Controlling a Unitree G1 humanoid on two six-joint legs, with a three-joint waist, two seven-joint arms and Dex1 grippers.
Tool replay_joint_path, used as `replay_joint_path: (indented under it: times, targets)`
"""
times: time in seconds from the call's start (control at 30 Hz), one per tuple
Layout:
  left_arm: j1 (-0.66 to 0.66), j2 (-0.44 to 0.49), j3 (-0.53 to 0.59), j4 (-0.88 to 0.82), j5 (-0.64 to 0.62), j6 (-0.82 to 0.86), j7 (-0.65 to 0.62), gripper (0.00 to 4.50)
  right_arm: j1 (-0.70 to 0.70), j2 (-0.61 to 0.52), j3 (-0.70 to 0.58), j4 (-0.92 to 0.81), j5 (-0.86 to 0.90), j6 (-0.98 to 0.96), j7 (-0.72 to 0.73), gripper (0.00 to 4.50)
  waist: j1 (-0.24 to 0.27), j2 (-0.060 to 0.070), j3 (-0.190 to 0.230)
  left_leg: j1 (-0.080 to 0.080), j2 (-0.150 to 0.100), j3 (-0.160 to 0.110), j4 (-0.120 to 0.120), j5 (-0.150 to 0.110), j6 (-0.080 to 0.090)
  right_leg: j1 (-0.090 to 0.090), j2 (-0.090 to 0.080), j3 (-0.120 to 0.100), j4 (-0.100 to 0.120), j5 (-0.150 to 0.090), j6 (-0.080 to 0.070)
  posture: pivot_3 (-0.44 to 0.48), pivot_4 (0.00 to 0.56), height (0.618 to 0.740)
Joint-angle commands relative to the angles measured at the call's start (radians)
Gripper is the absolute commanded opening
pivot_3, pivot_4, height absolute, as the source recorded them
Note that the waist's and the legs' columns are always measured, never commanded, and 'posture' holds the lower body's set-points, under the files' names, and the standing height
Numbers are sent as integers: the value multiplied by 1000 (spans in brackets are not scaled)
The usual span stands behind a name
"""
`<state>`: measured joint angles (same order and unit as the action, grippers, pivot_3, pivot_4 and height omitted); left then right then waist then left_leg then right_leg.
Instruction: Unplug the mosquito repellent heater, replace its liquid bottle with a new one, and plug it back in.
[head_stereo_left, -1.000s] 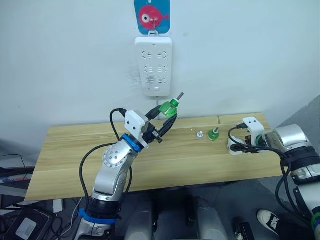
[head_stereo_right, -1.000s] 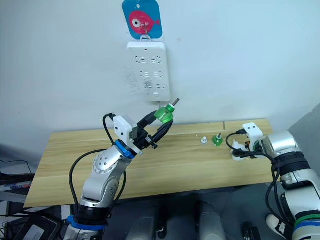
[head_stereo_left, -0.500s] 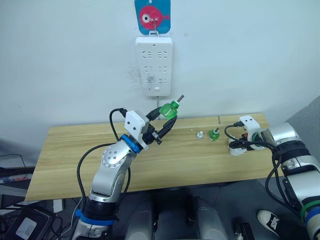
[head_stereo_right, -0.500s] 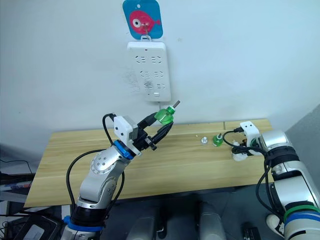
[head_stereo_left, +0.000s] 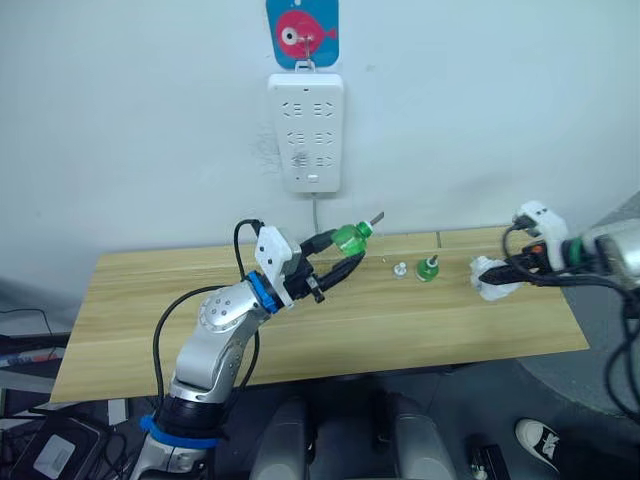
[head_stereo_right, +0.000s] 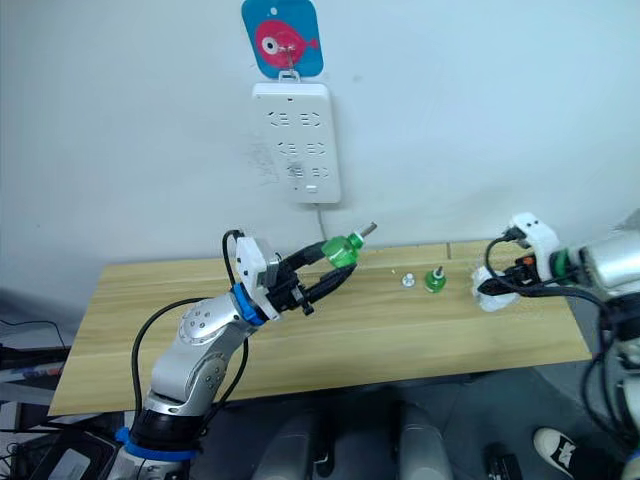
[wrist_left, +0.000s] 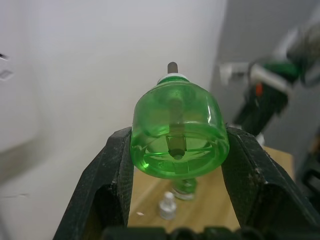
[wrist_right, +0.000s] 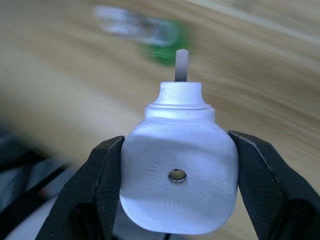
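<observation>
1. Lifting off the table since a second ago: right gripper, now raised and pulled outward, pinching the heater between both fingers.
2. Tilting lower than before: bottle, clamped in the left gripper, wick pointing toward the right gripper.
3. Lying between the two grippers: old bottle and cap.
4. Hanging on the wall above the left gripper: power strip.

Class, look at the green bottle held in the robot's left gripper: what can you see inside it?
Through the clear green bottle in the left gripper, a dark wick rod runs up the middle and out of the white neck. The liquid level is hard to judge, and the fingers cover the bottle's sides.
</observation>
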<state>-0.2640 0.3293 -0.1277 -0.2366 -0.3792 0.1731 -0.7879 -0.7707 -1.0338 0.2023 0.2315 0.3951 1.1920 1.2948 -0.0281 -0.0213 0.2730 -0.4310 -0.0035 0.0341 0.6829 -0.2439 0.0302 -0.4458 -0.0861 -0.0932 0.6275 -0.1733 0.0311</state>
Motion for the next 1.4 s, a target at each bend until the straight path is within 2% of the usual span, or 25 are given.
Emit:
replay_joint_path:
  times: [0.03, 0.27, 0.5, 0.7, 1.1, 1.4]
  targets:
    - [-5, 23, -42, -26, -22, -64, -119, 2213, -89, -24, -139, -7, 236, 313, 112, 2878, -5, 0, 0, 0, 0, 1, 0, 0, 0, 0, 0, 0, 0, 1, -1, -147, 251, 740]
    - [-70, 35, -53, 30, -26, -100, -219, 2213, -149, 21, -204, 11, 432, 422, 7, 2878, -2, 0, 0, 0, -1, 2, 0, 0, 0, -1, -1, 1, -1, 1, -2, -165, 245, 740]
    - [-105, 31, -52, 53, -24, -105, -241, 2213, -167, 55, -229, 49, 648, 422, -193, 2878, -1, 0, 0, -1, -2, 2, 1, 0, 0, -1, -2, 1, -1, 2, -4, -151, 240, 740]
    - [-107, 17, -61, 49, -21, -104, -240, 2213, -188, 54, -211, 72, 794, 422, -311, 2878, -1, 0, 0, -1, -2, 2, 0, 0, 0, -1, -2, 1, 0, 2, -3, -140, 236, 740]
    - [-127, -15, -77, 50, -14, -115, -231, 2213, -192, 111, -209, 84, 1004, 422, -532, 2878, -1, 0, 0, -1, -2, 2, 0, 0, 0, -1, -1, 1, 0, 2, -3, -133, 229, 740]
    - [-150, -30, -69, 35, -26, -105, -220, 2213, -160, 107, -217, 67, 1080, 422, -621, 2878, -1, 0, 0, -1, -2, 2, 1, 0, 1, -1, -1, 1, 0, 2, -3, -127, 220, 740]
